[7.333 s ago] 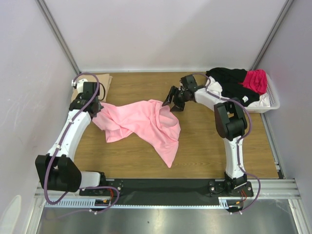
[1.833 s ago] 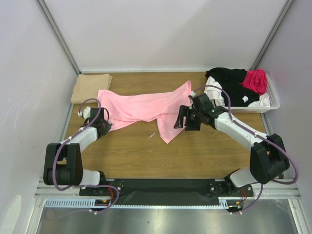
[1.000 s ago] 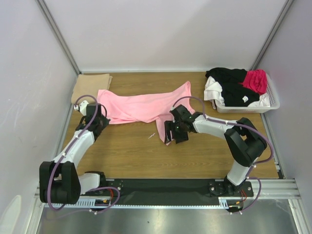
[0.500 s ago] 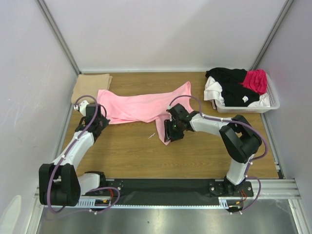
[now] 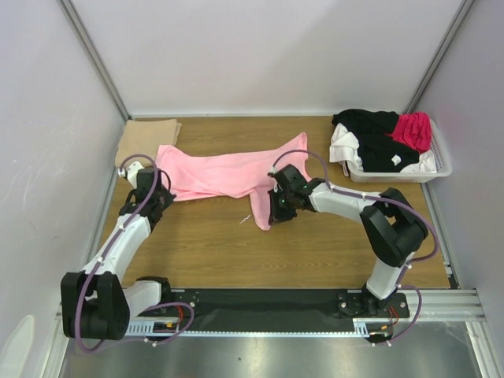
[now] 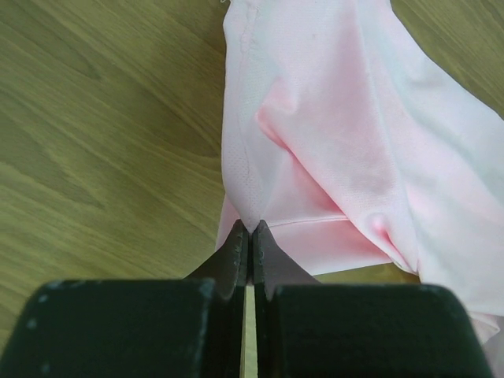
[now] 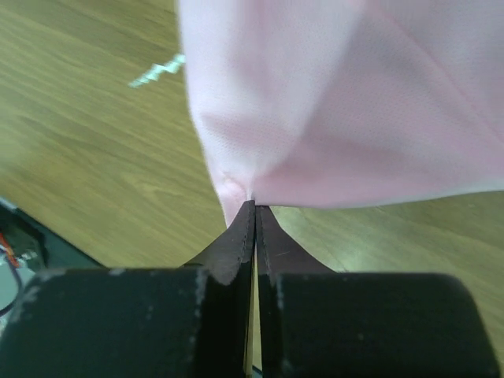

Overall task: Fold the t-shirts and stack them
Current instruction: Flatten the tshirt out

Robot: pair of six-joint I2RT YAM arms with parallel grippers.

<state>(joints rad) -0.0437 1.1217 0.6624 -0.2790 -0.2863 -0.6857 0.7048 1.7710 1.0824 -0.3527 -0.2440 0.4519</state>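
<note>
A light pink t-shirt (image 5: pixel 228 172) lies stretched across the wooden table, bunched and wrinkled. My left gripper (image 5: pixel 163 191) is shut on its left edge; the left wrist view shows the pink cloth (image 6: pixel 331 134) pinched between the closed fingertips (image 6: pixel 250 230). My right gripper (image 5: pixel 272 211) is shut on the shirt's lower right corner, and the pink fabric (image 7: pixel 339 102) hangs from the tips (image 7: pixel 253 206) in the right wrist view. A folded tan t-shirt (image 5: pixel 147 137) lies at the back left. Black (image 5: pixel 370 126), magenta (image 5: pixel 413 129) and white (image 5: pixel 343 145) t-shirts are heaped in the basket.
The white plastic basket (image 5: pixel 441 165) stands at the back right corner. A small pale scrap (image 5: pixel 246 219) lies on the wood just left of the right gripper. White walls close in the table on three sides.
The right gripper moved toward the front of the table onto the shirt's lower corner and closed on it. The left gripper let go, closed on the shirt again and moved lower.
</note>
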